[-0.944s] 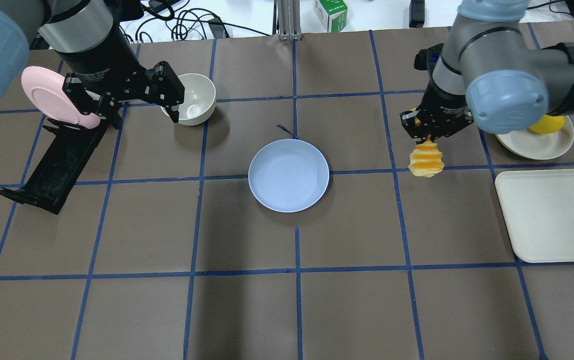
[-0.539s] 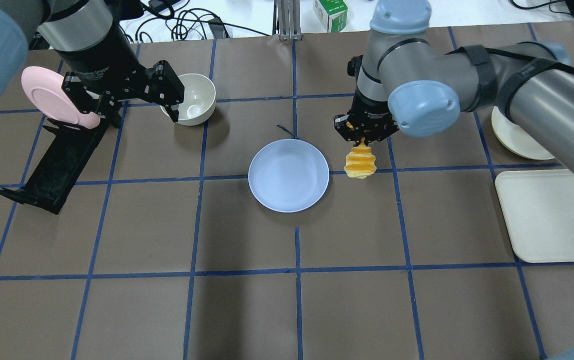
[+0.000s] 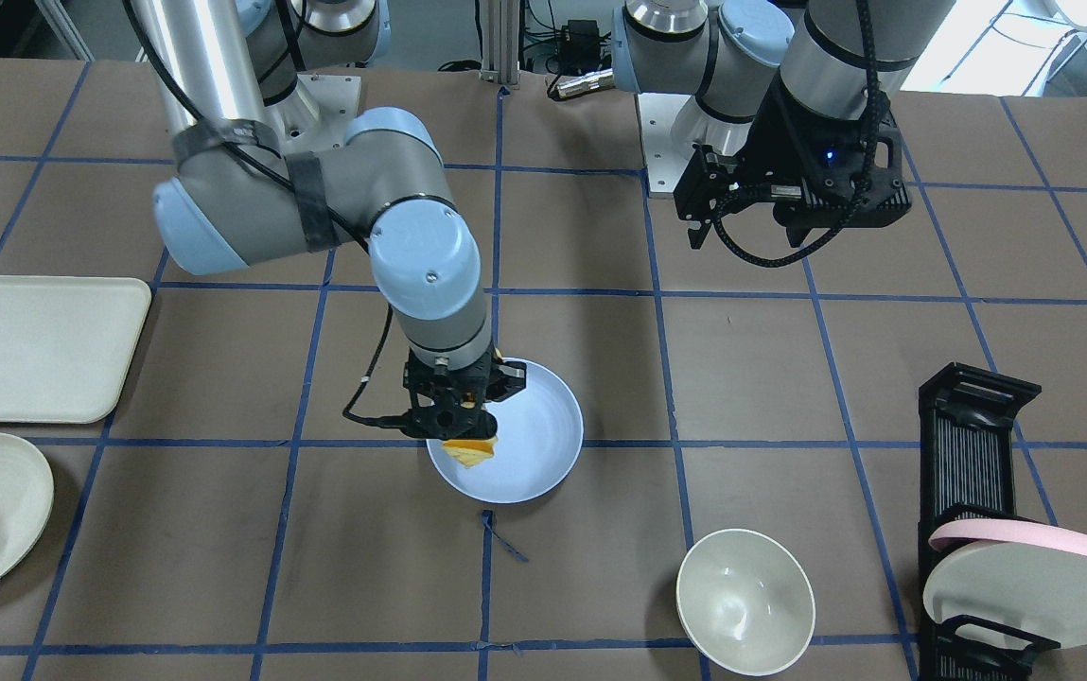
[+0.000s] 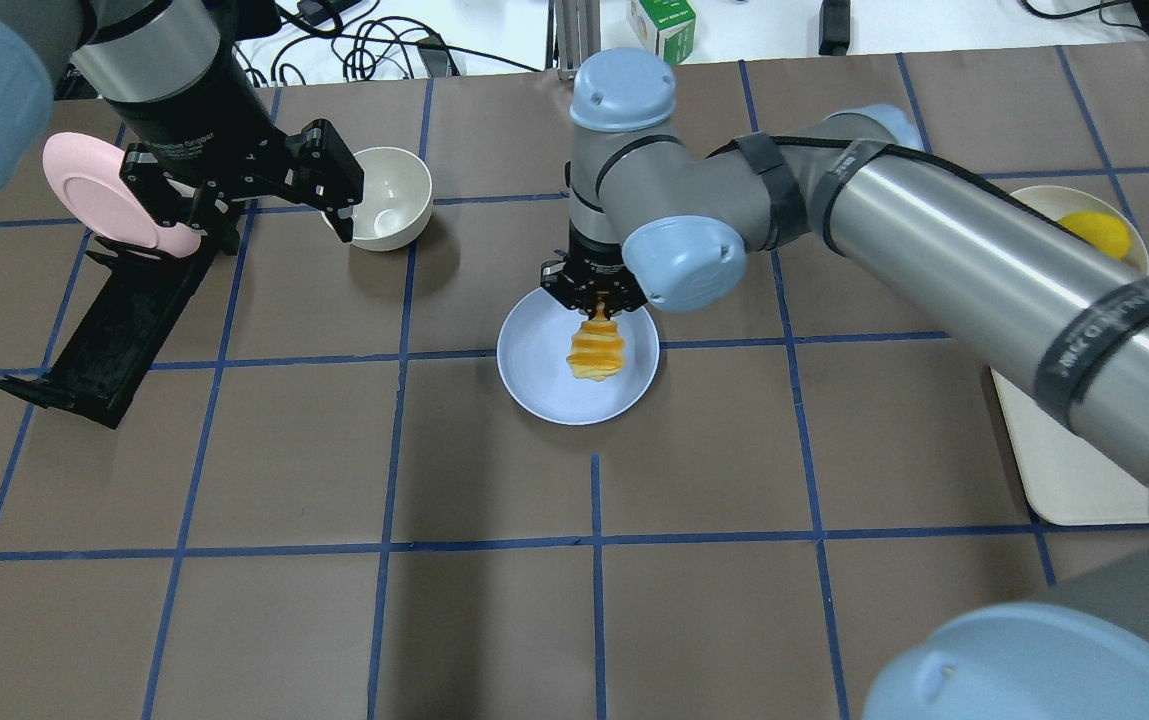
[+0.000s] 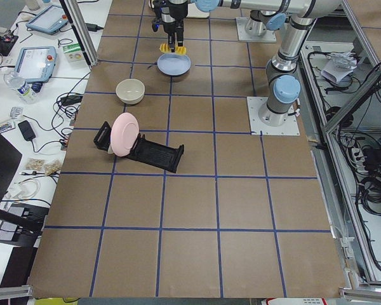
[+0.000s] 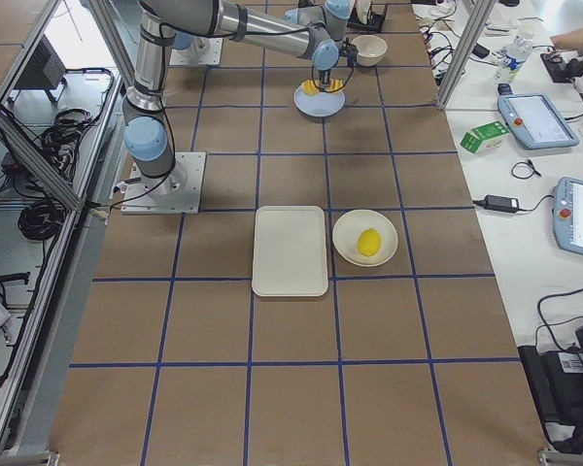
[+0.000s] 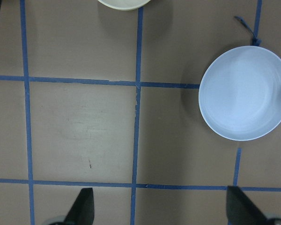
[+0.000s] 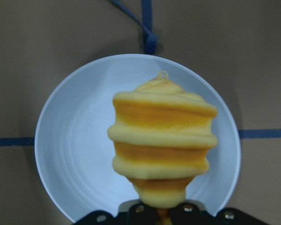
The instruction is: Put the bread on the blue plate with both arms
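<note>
Above our round pale-blue plate (image 4: 534, 385), the right claw (image 4: 596, 300) pinched a ridged golden loaf (image 4: 595, 352) sticking out level on both sides; left claw (image 7: 161, 208) spread.

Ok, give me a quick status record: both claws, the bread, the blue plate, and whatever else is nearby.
right claw: shut on the middle of the bread
bread: held level in the claw over the plate's middle, not laid down
blue plate: at table centre, nothing resting on it
left claw: open, empty, raised near the off-white bowl
other: pink plate in black rack; yellow fruit on cream plate
</note>
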Robot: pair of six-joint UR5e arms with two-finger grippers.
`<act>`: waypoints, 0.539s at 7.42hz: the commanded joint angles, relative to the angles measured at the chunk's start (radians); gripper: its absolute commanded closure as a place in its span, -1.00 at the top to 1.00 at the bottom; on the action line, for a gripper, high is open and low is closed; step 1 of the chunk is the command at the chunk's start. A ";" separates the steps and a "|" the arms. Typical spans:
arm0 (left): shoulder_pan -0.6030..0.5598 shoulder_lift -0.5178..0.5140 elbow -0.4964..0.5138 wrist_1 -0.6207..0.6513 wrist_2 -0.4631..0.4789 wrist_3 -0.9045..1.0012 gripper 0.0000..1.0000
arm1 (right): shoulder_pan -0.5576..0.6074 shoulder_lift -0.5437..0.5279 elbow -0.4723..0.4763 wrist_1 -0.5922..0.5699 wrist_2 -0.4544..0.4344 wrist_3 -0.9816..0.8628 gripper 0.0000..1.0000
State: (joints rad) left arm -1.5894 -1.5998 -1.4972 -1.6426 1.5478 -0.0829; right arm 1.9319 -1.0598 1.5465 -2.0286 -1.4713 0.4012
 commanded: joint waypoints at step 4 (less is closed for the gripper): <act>0.006 0.000 0.000 0.027 0.000 0.000 1.00 | 0.019 0.095 -0.028 -0.041 -0.017 0.025 -0.75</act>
State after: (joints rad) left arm -1.5844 -1.5991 -1.4982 -1.6207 1.5485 -0.0828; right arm 1.9510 -0.9665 1.5160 -2.0691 -1.4830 0.4271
